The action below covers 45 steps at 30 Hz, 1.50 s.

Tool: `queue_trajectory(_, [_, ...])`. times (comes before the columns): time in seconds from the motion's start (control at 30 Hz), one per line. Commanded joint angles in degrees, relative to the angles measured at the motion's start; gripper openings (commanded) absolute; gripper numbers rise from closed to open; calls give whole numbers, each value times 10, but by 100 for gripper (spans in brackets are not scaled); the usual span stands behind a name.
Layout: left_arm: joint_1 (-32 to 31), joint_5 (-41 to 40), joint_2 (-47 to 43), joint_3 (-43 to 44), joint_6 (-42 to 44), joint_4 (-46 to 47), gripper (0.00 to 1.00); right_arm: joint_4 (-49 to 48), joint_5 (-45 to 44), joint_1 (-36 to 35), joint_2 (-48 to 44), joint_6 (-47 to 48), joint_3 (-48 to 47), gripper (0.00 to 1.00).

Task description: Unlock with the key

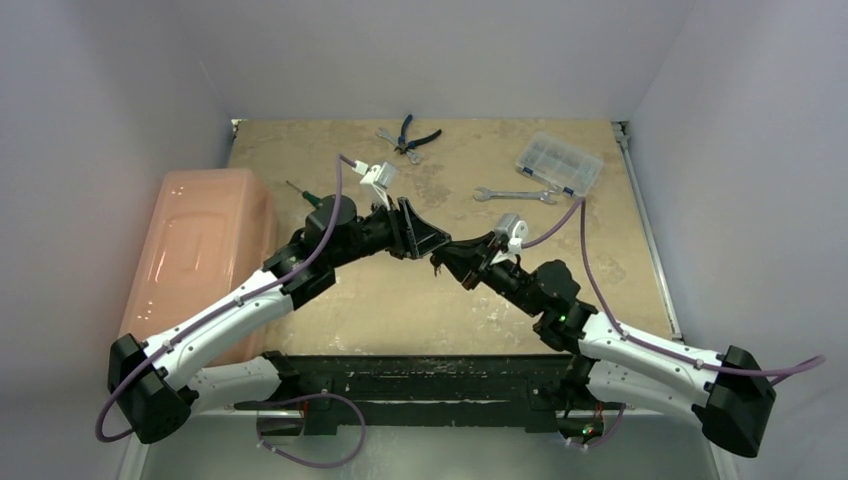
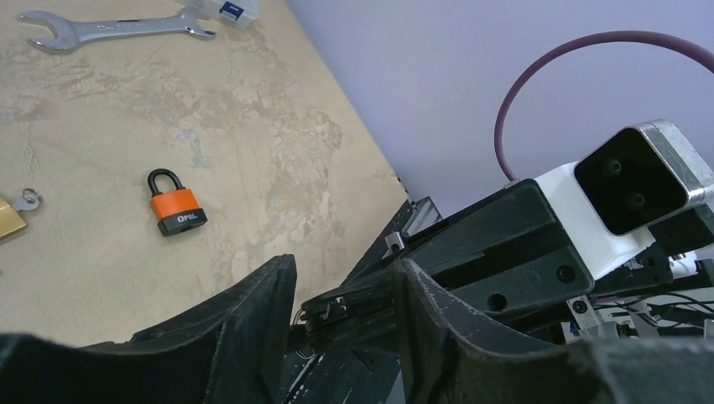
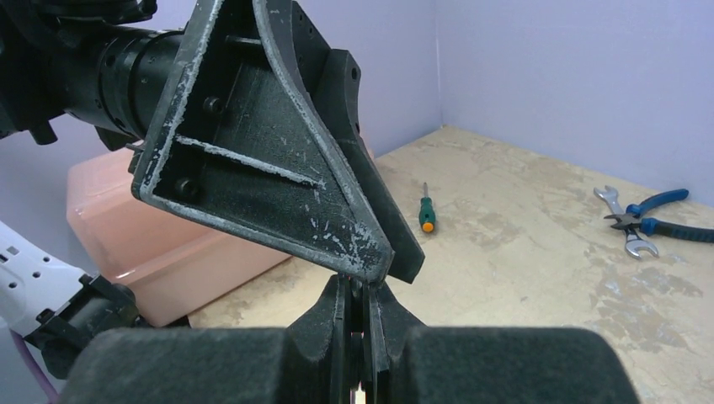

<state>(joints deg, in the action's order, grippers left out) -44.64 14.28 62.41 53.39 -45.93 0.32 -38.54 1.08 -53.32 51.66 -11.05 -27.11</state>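
Black plastic fills the nearest ground. The right gripper (image 3: 359, 286) is clenched, its tips pinching a metal sliver (image 2: 324, 310) that is too hidden to be called the key with certainty. The left gripper (image 2: 345, 268) meets it tip to tip in mid-air over the middle of the table (image 2: 109, 126). Its fingers (image 2: 253, 311) stand on either side of the right one's tips, and I cannot tell whether they press on anything.

Below, an orange padlock (image 2: 177, 210) lies flat on the mottled tan top with its black shackle closed. White letters on its black base read OPEL. A brass body (image 2: 7, 220) with a small ring (image 2: 30, 199) pokes in at the edge of the left wrist view, well apart from the padlock.

Farther off lie an open-ended wrench (image 2: 109, 27), a clear compartment box (image 1: 559, 162), a green screwdriver (image 3: 427, 210) and blue-handled pliers (image 1: 412, 135). A pink tub (image 1: 200, 240) sits along the left side.
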Motion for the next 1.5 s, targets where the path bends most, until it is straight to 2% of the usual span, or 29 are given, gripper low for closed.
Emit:
queue_trajectory(0.0, [-1, 6, -1, -5, -1, 29, 52, -7, -8, 4, -12, -14, -19, 0])
queue_trajectory(0.17, [-1, -52, -8, 20, 37, -39, 83, 38, -82, 4, -36, -37, 2, 0])
queue_trajectory(0.23, [-1, -79, -7, 34, 59, -69, 92, 74, -122, 4, -50, -50, 11, 0])
queue_trajectory(0.3, [-1, -97, 0, 43, 79, -90, 95, 115, -170, 4, -69, -66, 18, 0])
queue_trajectory(0.5, [-1, -136, 61, 42, 93, -103, 95, 261, -305, 4, -140, -106, 5, 0])
queue_trajectory(0.77, [-25, -149, 214, 113, 106, -128, 91, 407, -374, 4, -213, -135, -58, 0])
queue_trajectory(1.03, [-68, -202, 376, 227, 125, -171, 88, 466, -394, 4, -248, -138, -99, 0])
queue_trajectory(1.23, [-83, -226, 459, 283, 143, -178, 83, 516, -436, 4, -270, -152, -122, 0])
queue_trajectory(1.47, [-102, -262, 536, 366, 161, -222, 83, 519, -439, 4, -303, -153, -113, 0])
